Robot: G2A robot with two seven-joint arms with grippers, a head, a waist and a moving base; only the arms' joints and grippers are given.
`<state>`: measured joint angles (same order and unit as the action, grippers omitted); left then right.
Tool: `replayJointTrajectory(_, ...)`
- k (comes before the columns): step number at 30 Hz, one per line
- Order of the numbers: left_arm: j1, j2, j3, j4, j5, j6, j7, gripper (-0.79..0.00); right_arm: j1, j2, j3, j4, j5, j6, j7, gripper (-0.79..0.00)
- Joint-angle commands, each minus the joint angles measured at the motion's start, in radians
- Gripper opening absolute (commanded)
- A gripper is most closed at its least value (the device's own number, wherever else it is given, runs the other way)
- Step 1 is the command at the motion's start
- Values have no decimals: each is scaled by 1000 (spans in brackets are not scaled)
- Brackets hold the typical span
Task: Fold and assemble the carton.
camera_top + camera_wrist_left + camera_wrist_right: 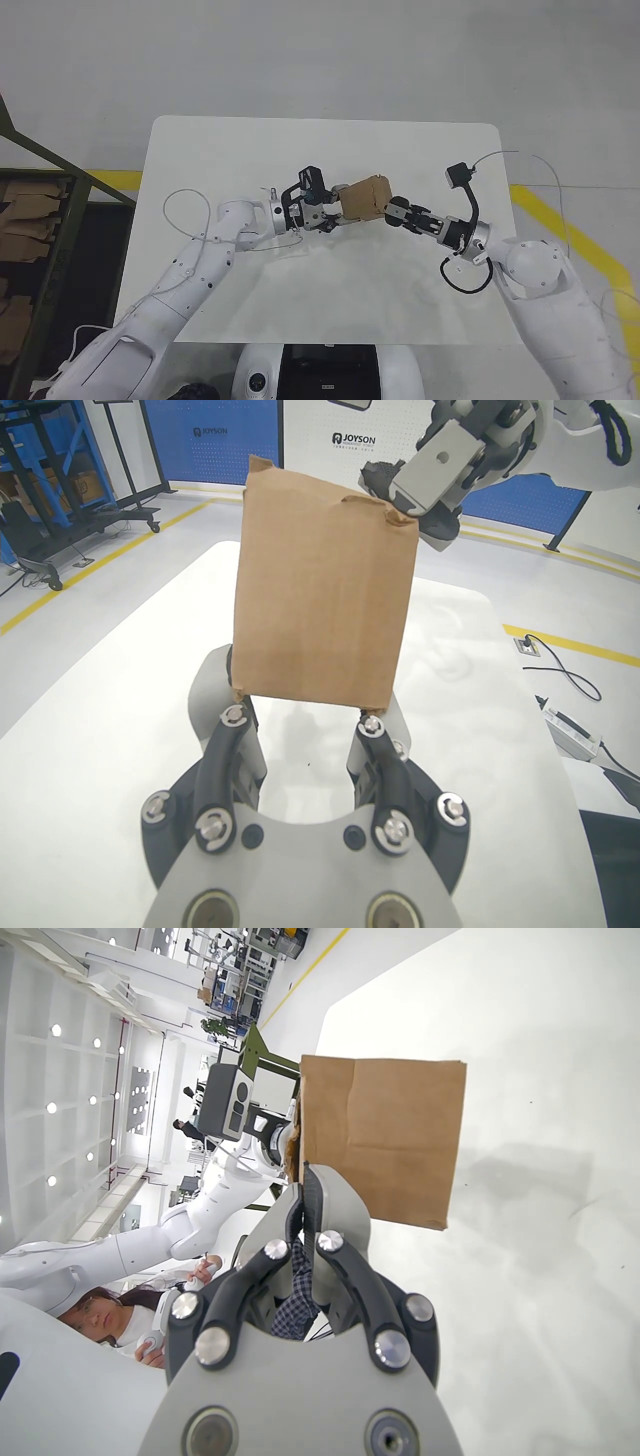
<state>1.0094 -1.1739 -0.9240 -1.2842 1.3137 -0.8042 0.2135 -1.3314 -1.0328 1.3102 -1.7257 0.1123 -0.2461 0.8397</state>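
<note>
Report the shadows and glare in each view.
Top view: even light, with only a faint shadow on the table below the carton. Left wrist view: a pale sheen on the table under the carton. Right wrist view: the carton's soft grey shadow lies on the table beside it, and the ceiling lamps show as bright spots.

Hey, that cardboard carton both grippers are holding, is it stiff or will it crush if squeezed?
Probably light: the carton hangs clear of the table between two grips. Likely crushes easily: the corner at the right gripper looks crumpled, and one face shows creases.
</note>
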Motion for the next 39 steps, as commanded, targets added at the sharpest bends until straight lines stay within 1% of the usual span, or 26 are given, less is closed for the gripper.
replayJointTrajectory(1, 0, 0, -1, -2, 2, 3, -4, -529, 5, 0, -3, 2, 0, 6, 0, -785)
replayJointTrajectory(12, -1, -3, -2, -8, -3, 5, -30, -533, 26, -2, -24, 10, -8, 20, 6, -785)
replayJointTrajectory(22, -5, -7, 2, -6, -17, 5, -56, -533, 30, -3, -39, 19, -7, 12, 10, -785)
replayJointTrajectory(33, -5, -9, -1, -2, -36, -5, -75, -529, 38, -4, -35, 47, -17, 18, -26, -785)
replayJointTrajectory(39, -1, -5, -10, 3, -40, -25, -112, -545, 28, -4, -34, 67, -3, 11, -28, -785)
